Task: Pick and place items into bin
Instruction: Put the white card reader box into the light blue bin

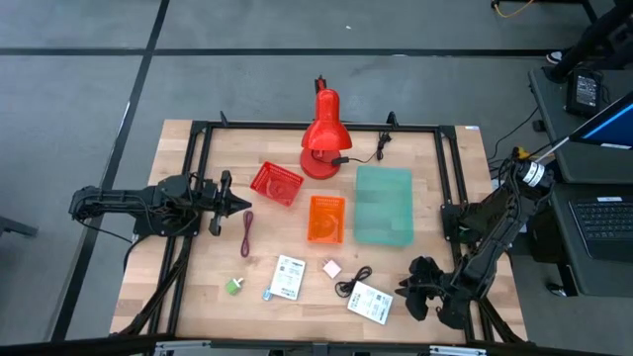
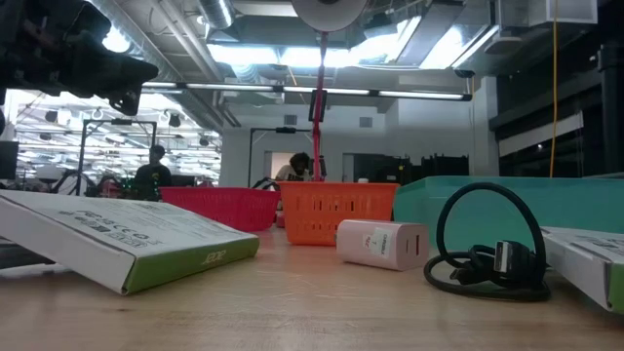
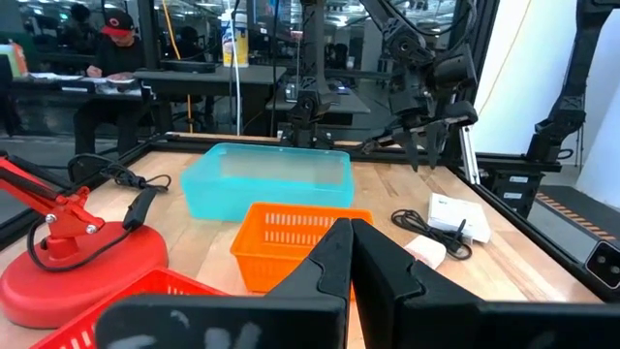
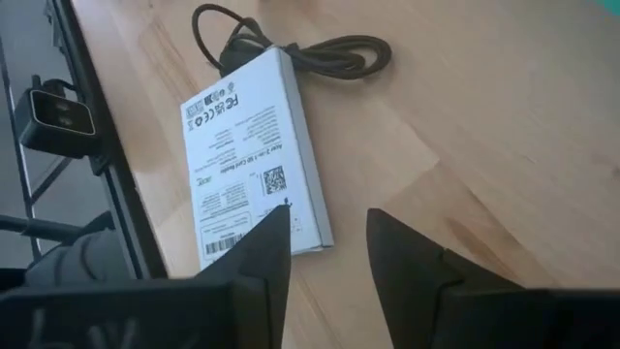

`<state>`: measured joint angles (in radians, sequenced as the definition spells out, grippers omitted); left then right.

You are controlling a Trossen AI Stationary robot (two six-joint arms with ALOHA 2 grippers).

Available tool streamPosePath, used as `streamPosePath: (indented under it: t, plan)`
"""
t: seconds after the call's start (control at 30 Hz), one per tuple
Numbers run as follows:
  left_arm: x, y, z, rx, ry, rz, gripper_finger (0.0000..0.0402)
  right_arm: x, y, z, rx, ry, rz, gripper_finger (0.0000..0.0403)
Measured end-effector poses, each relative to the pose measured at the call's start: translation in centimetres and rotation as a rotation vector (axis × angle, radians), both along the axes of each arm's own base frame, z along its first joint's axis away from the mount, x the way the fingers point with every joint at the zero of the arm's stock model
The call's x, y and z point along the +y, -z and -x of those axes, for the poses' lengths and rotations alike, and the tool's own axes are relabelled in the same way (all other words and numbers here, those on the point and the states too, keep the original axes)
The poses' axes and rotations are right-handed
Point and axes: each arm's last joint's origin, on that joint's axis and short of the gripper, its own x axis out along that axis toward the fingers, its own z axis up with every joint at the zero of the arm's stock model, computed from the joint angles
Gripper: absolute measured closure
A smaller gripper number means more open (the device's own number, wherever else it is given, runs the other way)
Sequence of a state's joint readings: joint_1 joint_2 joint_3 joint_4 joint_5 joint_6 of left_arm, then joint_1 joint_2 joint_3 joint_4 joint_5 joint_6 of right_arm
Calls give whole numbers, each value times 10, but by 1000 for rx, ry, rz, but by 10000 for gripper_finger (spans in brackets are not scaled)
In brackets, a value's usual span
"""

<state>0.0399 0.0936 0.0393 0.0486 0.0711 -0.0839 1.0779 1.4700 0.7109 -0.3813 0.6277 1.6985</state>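
only overhead: green cube point(image 1: 234, 286) beside cord point(image 1: 247, 233)

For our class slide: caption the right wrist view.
Open right hand hovers by white printed flat packet and black coiled cable.

In the low view the white packet point(image 2: 117, 237) at the left is cut off by the picture's edge, and so is the second packet point(image 2: 590, 261) at the right. The lamp's point(image 2: 326, 12) shade there is cut by the top edge. The teal bin point(image 2: 546, 200) runs out of the right side. People point(image 2: 156, 168) in the room behind are too small and dim to tell more.

In the right wrist view the packet's point(image 4: 254, 165) near corner is hidden behind a finger of the right pincer point(image 4: 327, 257), and the small print cannot be read.

In the high view the tiny object point(image 1: 267, 294) beside the left packet is too small to identify.
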Motion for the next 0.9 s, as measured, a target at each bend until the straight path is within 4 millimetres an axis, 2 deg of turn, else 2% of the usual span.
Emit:
streamPosePath:
  t: [0.2,0.53,0.67,0.9]
  plan:
    - [0,0,0,0,0,0,398,0,0,0,-2,2,-3,277]
    - [0,0,0,-3,0,0,398,6,-4,-4,-41,3,-77,192]
    - [0,0,0,-4,0,0,398,8,-5,-4,-60,28,-114,170]
    - [0,0,0,-1,0,7,398,16,13,-4,-66,98,-127,163]
